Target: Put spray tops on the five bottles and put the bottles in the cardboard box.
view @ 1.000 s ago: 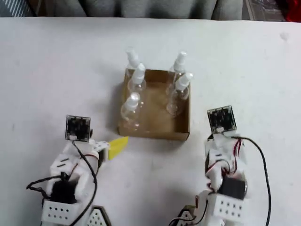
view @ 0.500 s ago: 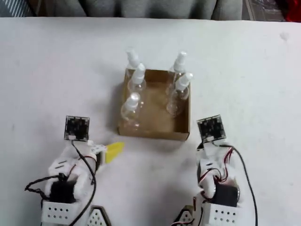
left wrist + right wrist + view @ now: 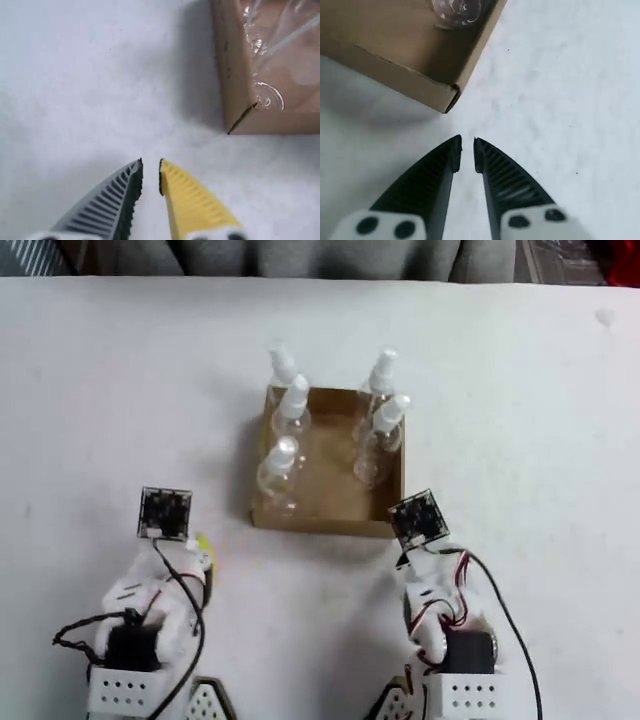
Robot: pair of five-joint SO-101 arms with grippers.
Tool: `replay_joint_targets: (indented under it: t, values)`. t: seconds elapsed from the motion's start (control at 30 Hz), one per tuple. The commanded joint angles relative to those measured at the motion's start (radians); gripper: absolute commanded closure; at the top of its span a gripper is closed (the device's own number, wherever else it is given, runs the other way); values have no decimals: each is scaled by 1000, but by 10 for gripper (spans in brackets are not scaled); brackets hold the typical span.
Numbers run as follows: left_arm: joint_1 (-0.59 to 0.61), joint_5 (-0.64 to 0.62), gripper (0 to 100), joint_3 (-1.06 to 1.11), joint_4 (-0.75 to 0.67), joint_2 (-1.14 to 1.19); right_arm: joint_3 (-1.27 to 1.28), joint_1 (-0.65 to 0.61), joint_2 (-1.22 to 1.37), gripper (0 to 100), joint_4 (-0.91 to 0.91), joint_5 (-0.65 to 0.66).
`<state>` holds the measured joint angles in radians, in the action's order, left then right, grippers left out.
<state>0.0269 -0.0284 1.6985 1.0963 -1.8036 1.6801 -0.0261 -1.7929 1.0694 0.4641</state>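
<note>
Swinging left, the right claw [image 3: 467, 149] now sits by the box's [image 3: 330, 523] near corner; the left claw [image 3: 150, 172] has tucked back. Both are closed and empty over the surface [image 3: 520, 390]. We count 5 bottles [image 3: 279, 468], tops [image 3: 399, 403] on, standing in the box — seemingly nothing left.

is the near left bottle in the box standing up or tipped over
Upright: in the high view the bottle stands inside the cardboard box, its white spray top uppermost.
</note>
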Motion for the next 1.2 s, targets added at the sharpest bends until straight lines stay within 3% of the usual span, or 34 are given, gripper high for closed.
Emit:
replay_joint_targets:
  t: [0.0,0.23,1.17]
  values:
    - [4,8,970,-6,43,-16,11,-8,-5,978,39,11]
    - [4,9,977,-6,173,-19,11,-7,-4,981,67,3]
    - [4,6,977,-6,173,-19,11,-10,-4,980,67,5]
